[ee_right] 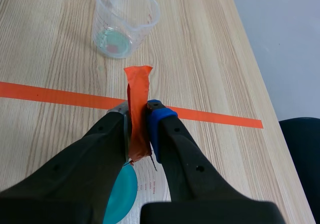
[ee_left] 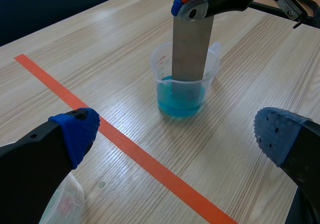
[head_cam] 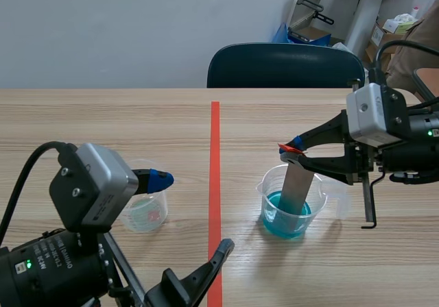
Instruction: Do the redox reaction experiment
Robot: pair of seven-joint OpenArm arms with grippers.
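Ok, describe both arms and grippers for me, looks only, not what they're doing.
Both arms are black. The left gripper has thick black fingers with blue dotted pads; the right gripper shows one blue pad too. Each wrist carries a silver-grey box with screws. A black cable loops off the left arm, which also shows a small green light.

1. I read the tabletop [head_cam: 137, 129] as pale wood grain, matt and finely streaked.
2. The strip [head_cam: 296, 190] looks like dull grey metal, smooth and faintly brushed; the orange tape [ee_right: 137, 99] on its top end is creased.
3. The beaker [head_cam: 272, 204] at 4 o'clock is clear, glossy plastic; so is the beaker [head_cam: 147, 214] at 8 o'clock.
4. The pads [ee_left: 77, 131] on my left jaws look like soft blue dotted rubber.
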